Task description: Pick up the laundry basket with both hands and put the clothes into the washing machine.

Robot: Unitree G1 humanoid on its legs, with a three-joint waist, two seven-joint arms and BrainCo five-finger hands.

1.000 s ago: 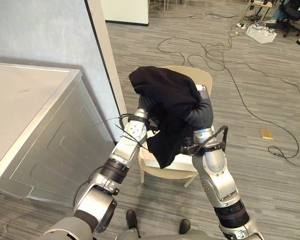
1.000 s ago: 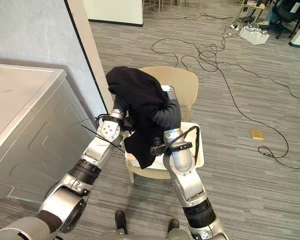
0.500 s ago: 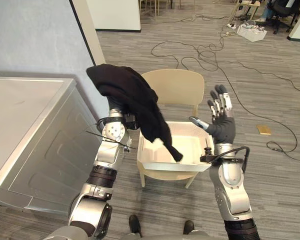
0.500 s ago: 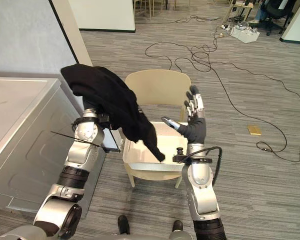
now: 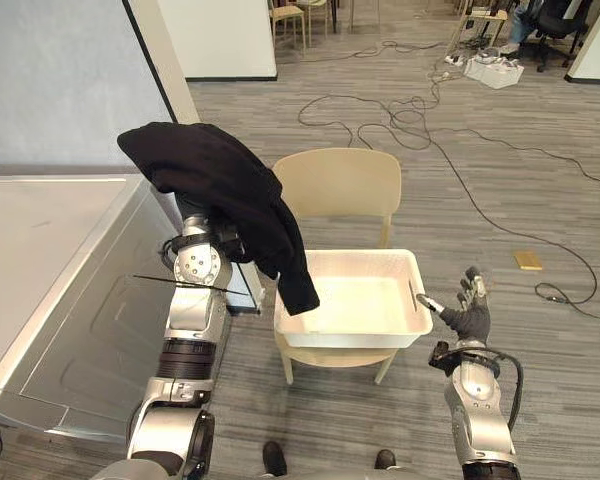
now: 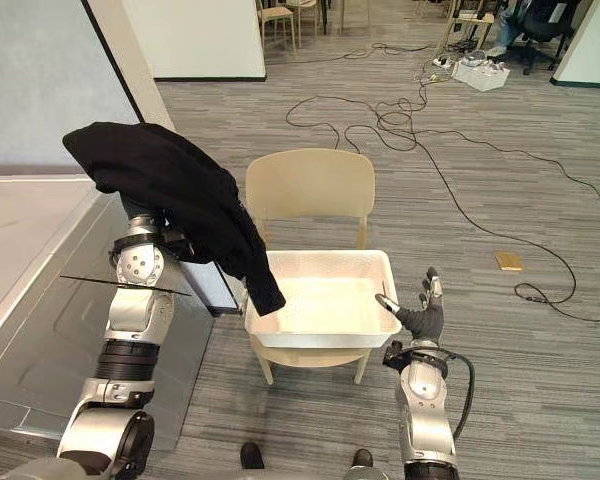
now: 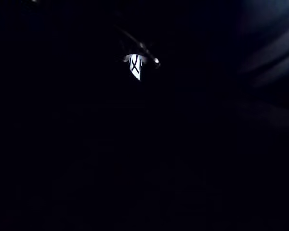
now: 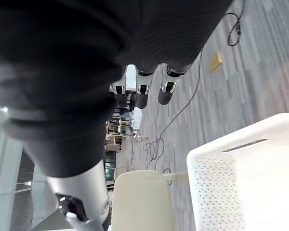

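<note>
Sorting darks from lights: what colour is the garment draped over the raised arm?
The garment is black, clearest in the left eye view.

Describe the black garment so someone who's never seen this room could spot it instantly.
Find the grey washing machine on the left, then the beige chair beside it carrying a white basket. Between them, draped over the robot's raised left arm, hangs the black garment, dark and limp against pale, rigid neighbours.

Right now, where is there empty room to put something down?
The washing machine's flat top is bare. The white basket is bare inside, right of the hanging black garment. Crowded: cables on the floor behind the chair.
</note>
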